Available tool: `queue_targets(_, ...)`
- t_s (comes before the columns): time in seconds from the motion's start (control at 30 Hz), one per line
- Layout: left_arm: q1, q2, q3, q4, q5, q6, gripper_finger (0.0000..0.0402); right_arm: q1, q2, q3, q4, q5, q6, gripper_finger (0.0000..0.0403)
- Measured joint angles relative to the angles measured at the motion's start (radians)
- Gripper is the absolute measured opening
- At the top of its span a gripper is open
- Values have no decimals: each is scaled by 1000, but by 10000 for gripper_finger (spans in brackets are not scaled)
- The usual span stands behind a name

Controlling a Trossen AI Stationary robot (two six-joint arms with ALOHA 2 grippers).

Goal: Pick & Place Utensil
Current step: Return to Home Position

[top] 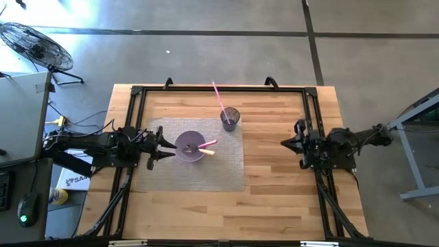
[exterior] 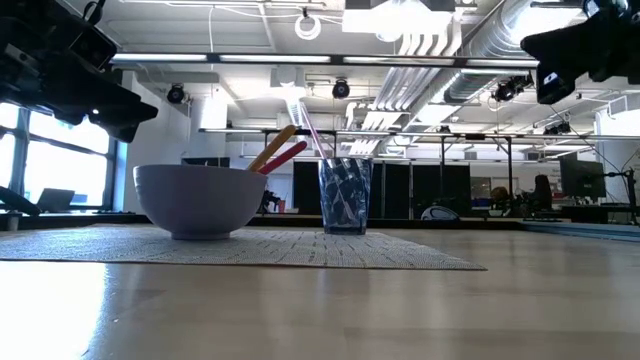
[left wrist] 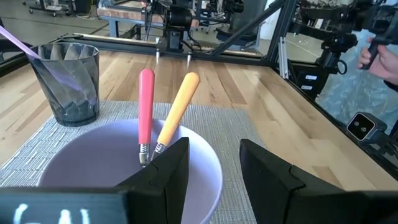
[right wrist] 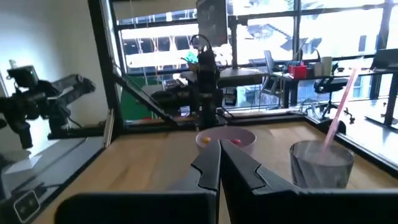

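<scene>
A lavender bowl (top: 190, 146) sits on a grey placemat (top: 206, 171). Two utensils lie in it, handles leaning on its right rim: one red-handled (left wrist: 145, 106), one orange-handled (left wrist: 178, 107). A dark clear cup (top: 230, 119) stands at the mat's far right corner with a pink utensil (top: 219, 95) leaning out of it. My left gripper (top: 167, 145) is open, raised just left of the bowl. In the left wrist view its fingers (left wrist: 214, 171) hover over the bowl's near rim. My right gripper (top: 287, 143) is shut, raised at the table's right side.
A black frame (top: 137, 92) runs along the table's left, far and right sides. Bare wood lies between the mat and my right arm and along the near edge. A fan (top: 34, 44) and a desk stand off the table to the left.
</scene>
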Motion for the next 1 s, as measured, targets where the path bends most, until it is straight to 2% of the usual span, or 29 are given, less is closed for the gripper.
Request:
queue_targets(0.17,0,0,0,0,0,0,140,0,0,-101,96,-34,3,2)
queue_targets(0.37,0,0,0,0,0,0,140,0,16,-101,64,-63,74,7)
queue_targets(0.8,0,0,0,0,2,-1,140,0,17,-101,58,-61,-2,6)
queue_targets(0.83,0,0,0,4,16,-28,140,0,17,-101,58,-61,-2,5)
queue_targets(0.93,0,-14,-1,55,224,-251,140,0,17,-101,57,-61,-2,4)
queue_targets(1.0,-1,-17,-1,95,309,-354,140,0,17,-101,57,-61,-2,6)
